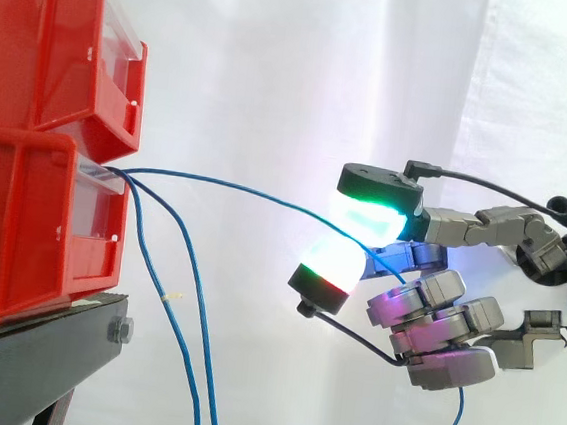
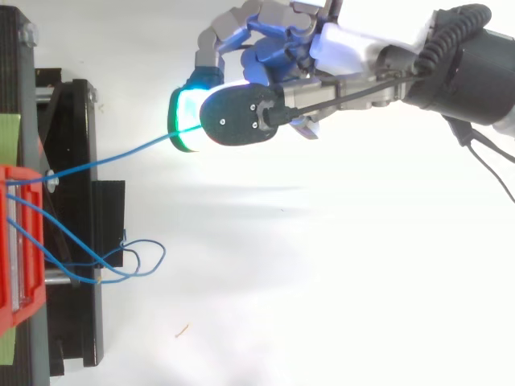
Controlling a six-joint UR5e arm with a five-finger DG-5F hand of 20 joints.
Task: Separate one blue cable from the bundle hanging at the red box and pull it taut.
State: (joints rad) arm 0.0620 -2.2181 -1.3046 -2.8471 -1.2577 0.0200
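Clearly the hand [image 1: 443,333] pinches one blue cable [image 1: 245,190] between its glowing pads [image 1: 363,220]; it runs slightly bowed away from the hand to the red bin [image 1: 22,217], where two loose cables [image 1: 187,324] hang

The blue cable [image 1: 265,195] disappears among the hand's [image 1: 454,319] curled fingers; two slack cables [image 1: 195,375] leave the lower edge.

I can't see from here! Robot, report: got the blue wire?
Hand shut on one blue cable, fingers pinching. Cable off red box, slight sag. Two other cables hang loose, clear.
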